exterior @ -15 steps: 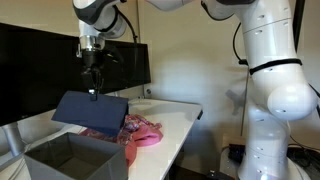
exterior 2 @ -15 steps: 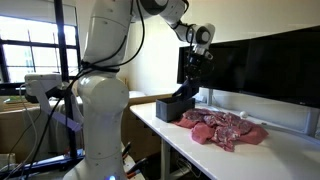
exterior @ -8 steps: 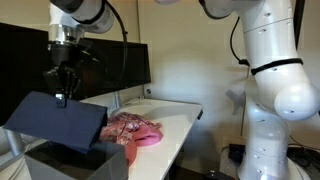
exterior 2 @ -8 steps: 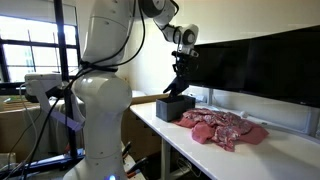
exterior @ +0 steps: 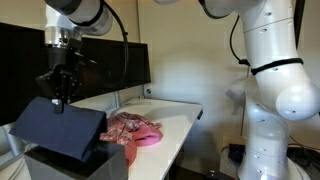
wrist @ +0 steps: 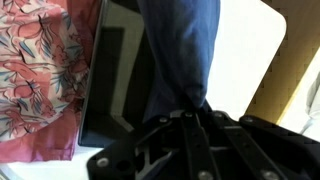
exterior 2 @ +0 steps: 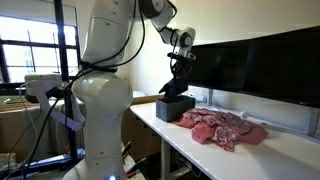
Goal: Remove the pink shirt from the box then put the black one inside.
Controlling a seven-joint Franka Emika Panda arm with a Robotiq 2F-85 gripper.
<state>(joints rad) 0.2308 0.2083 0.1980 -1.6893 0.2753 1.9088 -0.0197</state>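
My gripper (exterior: pixel 60 100) is shut on the dark black shirt (exterior: pixel 58 130) and holds it hanging over the dark box (exterior: pixel 75 165) at the table's near end. In the wrist view the shirt (wrist: pixel 180 50) hangs straight down from the closed fingers (wrist: pixel 190 118), with the box (wrist: pixel 112 80) below. The pink floral shirt (exterior: pixel 132 130) lies crumpled on the white table beside the box. In an exterior view the gripper (exterior 2: pixel 178 85) is just above the box (exterior 2: pixel 174 108), and the pink shirt (exterior 2: pixel 225 128) lies to its right.
A row of black monitors (exterior: pixel 110 65) stands along the back of the white table (exterior: pixel 170 115). The robot's white base (exterior: pixel 275 90) is close beside the table. A window and cluttered shelves (exterior 2: pixel 25 60) lie beyond the table end.
The gripper has carried the black shirt away from the pink shirt to above the box.
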